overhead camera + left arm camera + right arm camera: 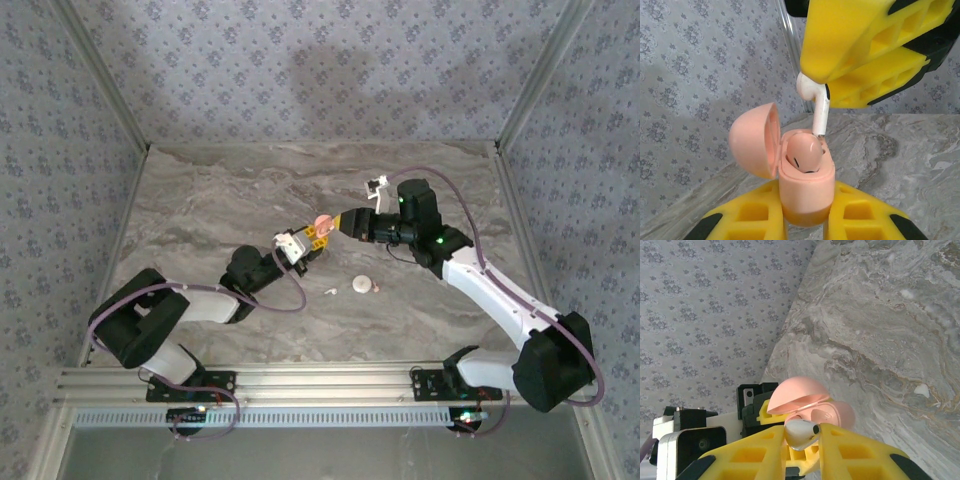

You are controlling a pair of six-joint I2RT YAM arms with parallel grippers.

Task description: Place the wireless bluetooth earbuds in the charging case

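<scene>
My left gripper is shut on the base of the pink charging case, held upright above the table with its lid swung open to the left. A pink rounded piece sits in the near well. My right gripper is shut on a white earbud by its head. That earbud hangs stem-down, its tip touching the case's far well. In the top view the case is between the left gripper and the right gripper. Another white earbud lies on the table.
A white round disc with a small pink bit beside it lies on the marble table, just right of the loose earbud. Patterned walls close in the back and both sides. Both arms meet over the table's middle.
</scene>
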